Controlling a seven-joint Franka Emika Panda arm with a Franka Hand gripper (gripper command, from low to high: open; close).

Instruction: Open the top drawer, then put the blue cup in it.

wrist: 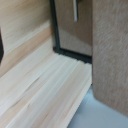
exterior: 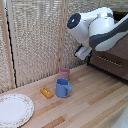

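The blue cup, a small mug with a side handle, stands upright on the wooden table near the middle. The dark-brown dresser is at the exterior view's right. My arm hides most of its upper part, including the top drawer. Below the arm a shut drawer front shows a thin silver bar handle; I cannot tell which drawer it is. My gripper hangs just in front of the dresser's near edge, well above and to the right of the cup. Its fingers are too small to read. The wrist view shows a brown drawer front with a silver handle.
A pink cup stands just behind the blue one. A small orange block lies to the blue cup's left. A white plate sits at the front left. A woven screen closes the back.
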